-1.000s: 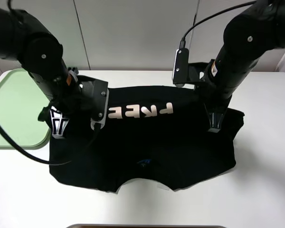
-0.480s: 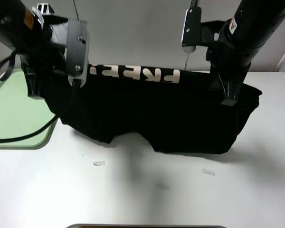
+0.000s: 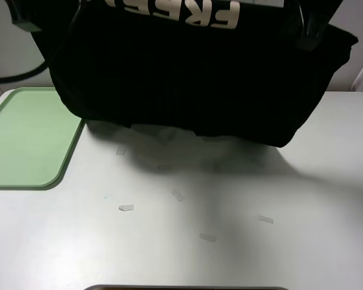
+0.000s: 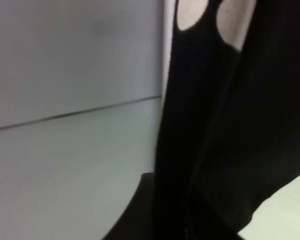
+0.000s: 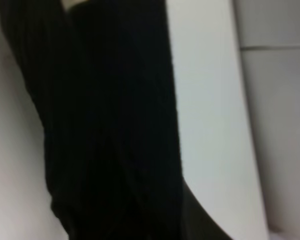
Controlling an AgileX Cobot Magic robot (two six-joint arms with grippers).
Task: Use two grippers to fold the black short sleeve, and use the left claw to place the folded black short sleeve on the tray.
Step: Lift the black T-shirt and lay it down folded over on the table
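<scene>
Black short sleeve point(image 3: 187, 78): hangs in the air over the worktop's point(image 3: 230, 241) far side, lettering at the top.
Left pincer point(image 3: 23, 23): pinching the shirt's upper left end.
Right pincer point(image 3: 309, 37): pinching the upper right end.
Tray point(image 3: 24, 139): at the worktop's left edge.

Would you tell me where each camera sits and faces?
Exterior high: mounted high, looking down at table, tray and hanging black short sleeve shirt; left gripper and right gripper barely show.
Left wrist: on left arm, close against the shirt, table beyond; no robot part clear.
Right wrist: on right arm, likewise.
All share the shirt.
</scene>
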